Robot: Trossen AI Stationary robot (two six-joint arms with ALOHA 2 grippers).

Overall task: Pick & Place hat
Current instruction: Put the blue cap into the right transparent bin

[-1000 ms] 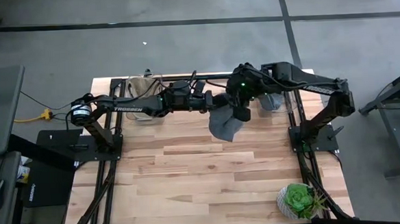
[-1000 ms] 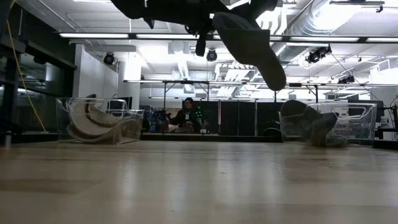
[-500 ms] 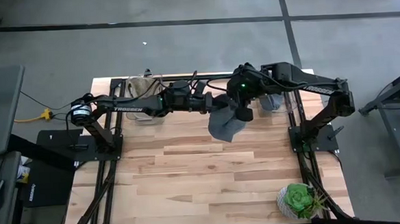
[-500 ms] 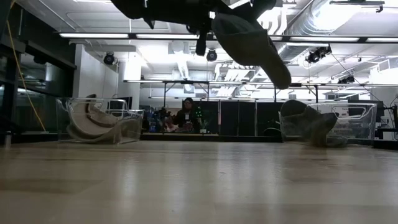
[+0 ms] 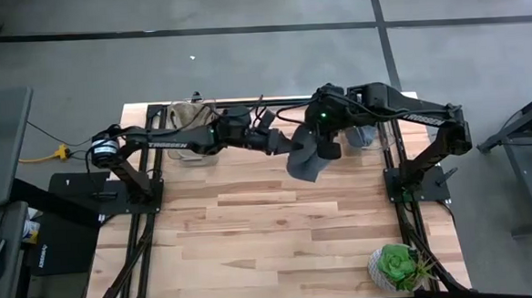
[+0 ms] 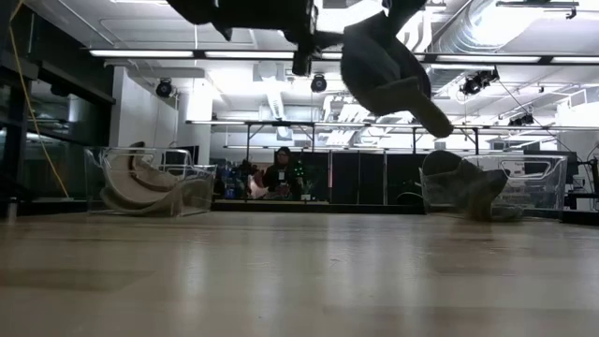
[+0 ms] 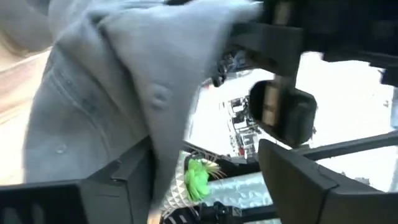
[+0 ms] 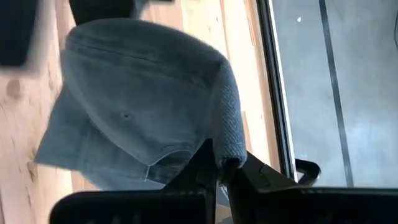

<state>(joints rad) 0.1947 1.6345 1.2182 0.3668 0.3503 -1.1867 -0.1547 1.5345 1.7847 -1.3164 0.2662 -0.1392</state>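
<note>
A grey cap (image 5: pixel 305 159) hangs in the air over the table's far middle, between my two arms. It also shows in the low view (image 6: pixel 384 67), high above the tabletop with its visor (image 6: pixel 429 110) slanting down. My right gripper (image 5: pixel 324 146) comes from the right and is shut on the cap. My left gripper (image 5: pixel 278 141) is just left of the cap with its fingers open. In the left wrist view (image 7: pixel 205 163) the cap's crown (image 7: pixel 112 106) fills the space in front of one finger. I cannot tell whether it brushes that finger. My right gripper pinches the cap's rim edge (image 8: pixel 227 147) between its two fingers (image 8: pixel 202 167). The fingers come from above, slanting down. The cap is lifted clear of the table. It hangs below the fingers, crown outward, its top button (image 8: pixel 125 115) in view.
A clear bin with beige caps (image 5: pixel 189 116) stands at the far left and shows in the low view (image 6: pixel 154 183). A clear bin with grey caps (image 5: pixel 361 133) stands at the far right and shows in the low view (image 6: pixel 487 187). A potted plant (image 5: pixel 400 265) sits at the near right corner. A person sits beyond the table.
My left gripper has opened its fingers and is still right beside the cap. The cap has gone a little toward the table's right edge with my right gripper and has swung, its visor now lower and farther right.
</note>
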